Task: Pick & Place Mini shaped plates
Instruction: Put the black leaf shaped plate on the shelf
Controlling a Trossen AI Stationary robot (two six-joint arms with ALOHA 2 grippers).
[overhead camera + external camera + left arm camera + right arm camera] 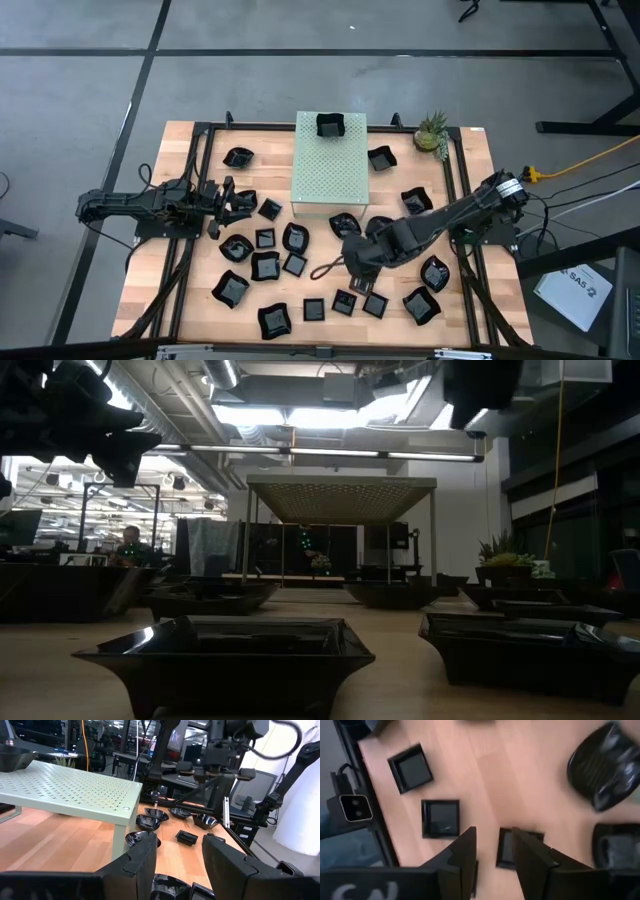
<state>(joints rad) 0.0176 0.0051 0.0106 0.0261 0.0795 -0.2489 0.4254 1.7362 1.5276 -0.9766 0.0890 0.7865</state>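
The mini shaped plates (264, 266) lie scattered over the wooden surface (180, 180), most of them in front of and to both sides of the pale green perforated box (330, 165). One plate (330, 125) already sits on top of the box at its far edge, so the box appears to be the drop point.

The right claw (492, 852) hangs above the plates in front of the box, toward its right corner. Its fingers stand apart with nothing between them; the right wrist view shows bare wood and a small square plate (517, 847) directly below the gap. That plate lies just in front of the box, among other square ones. A dark looped cord or strap (325, 268) hangs from the right arm; what it is cannot be determined from the high view.

The left claw (177, 857) waits to the left of the box, well above the surface, fingers partly open and empty, pointed toward the box leg and the plates beyond it.

Step in hand, as judged: approach for a pick by the right arm. The next move calls for centring the fingers across two opposite rims of the square plate, descending until the tips straddle the rim, then closing. Neighbouring plates lie close, so the descent needs to stay vertical to avoid nudging them.
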